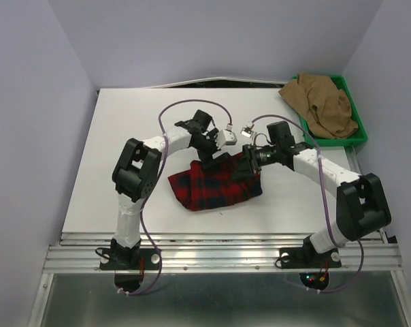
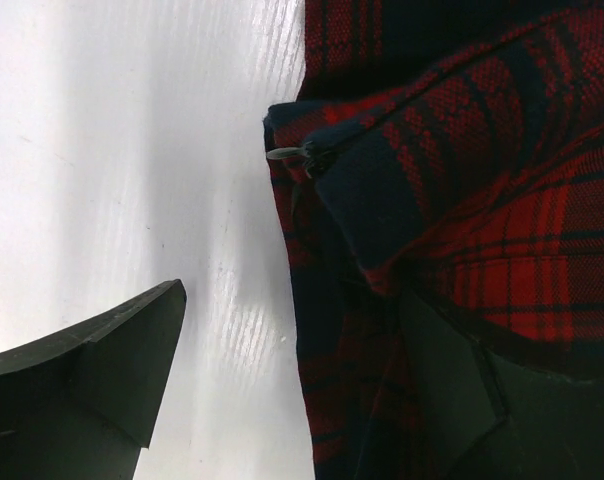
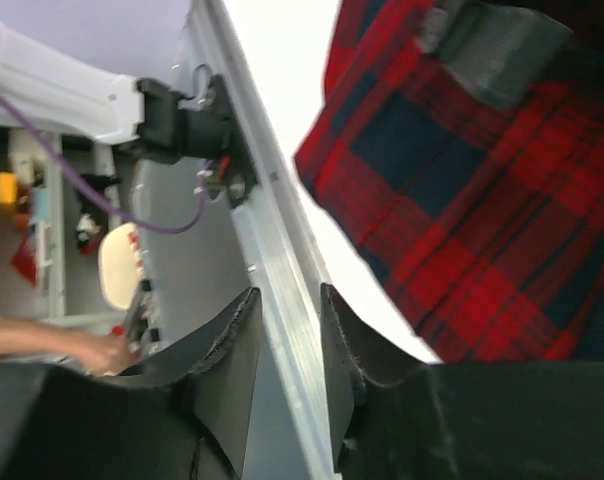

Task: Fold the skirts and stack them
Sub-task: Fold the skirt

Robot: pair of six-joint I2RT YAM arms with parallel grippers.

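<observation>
The red and navy plaid skirt lies bunched at the middle of the white table. My left gripper is at its far edge and open wide. In the left wrist view the plaid skirt has its zipper edge between the spread fingers of the left gripper, and one finger lies against the cloth. My right gripper is in the air above the skirt's right half. Its jaws stand a narrow gap apart around nothing, with the plaid skirt off to the side. The tan skirt lies crumpled in the tray.
The green tray stands at the back right corner. An aluminium rail runs along the table's near edge, with both arm bases on it. A person's hand shows beyond the rail in the right wrist view.
</observation>
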